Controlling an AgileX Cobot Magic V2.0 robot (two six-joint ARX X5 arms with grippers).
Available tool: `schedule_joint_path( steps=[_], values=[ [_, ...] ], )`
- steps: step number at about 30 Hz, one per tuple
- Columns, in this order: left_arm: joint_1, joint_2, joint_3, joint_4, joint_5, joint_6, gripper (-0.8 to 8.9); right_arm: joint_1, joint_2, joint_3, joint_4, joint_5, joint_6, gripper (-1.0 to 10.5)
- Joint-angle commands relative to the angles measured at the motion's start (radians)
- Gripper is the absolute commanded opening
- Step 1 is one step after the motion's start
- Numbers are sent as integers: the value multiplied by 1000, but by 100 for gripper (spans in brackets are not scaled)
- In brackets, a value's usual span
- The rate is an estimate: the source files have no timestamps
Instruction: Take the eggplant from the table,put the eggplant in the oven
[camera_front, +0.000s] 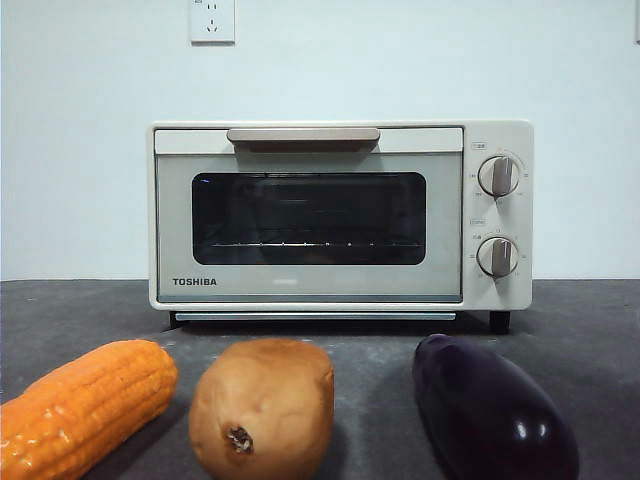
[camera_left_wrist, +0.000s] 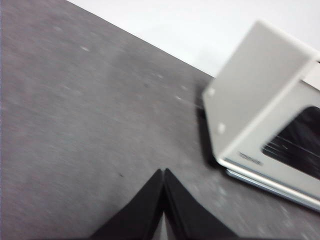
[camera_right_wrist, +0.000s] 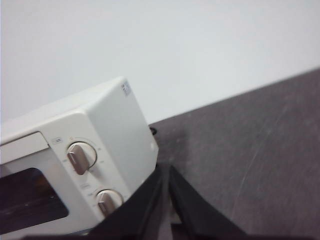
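On the table (camera_front: 90, 310), a corn cob (camera_front: 85, 405), a pear (camera_front: 262, 408) and the eggplant (camera_front: 495, 408) lay in a row before the oven (camera_front: 340, 215), whose door was closed. The left gripper (camera_left_wrist: 163, 172) hung above bare tabletop with jaws pressed together; the right gripper (camera_right_wrist: 165, 170), beside the oven's knob end, likewise had its jaws together and held nothing.

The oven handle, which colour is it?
Beige, on the cream-white oven; the handle shows best in the front view.

A bare test bench: grey table (camera_front: 90, 310), blank white wall (camera_front: 80, 150), lone toaster oven (camera_front: 340, 215).
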Motion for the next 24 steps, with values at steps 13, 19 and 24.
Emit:
schedule_joint_path(
  steps=[13,19,24],
  values=[
    [1,282,332,-148,99,-3,4,3,216,472,-518,-50,-77,4],
    [0,481,481,-156,243,61,4,3,399,639,-674,-183,-110,4],
    [-11,636,623,-239,338,135,4,3,547,753,-783,-372,-153,5]
  ],
)
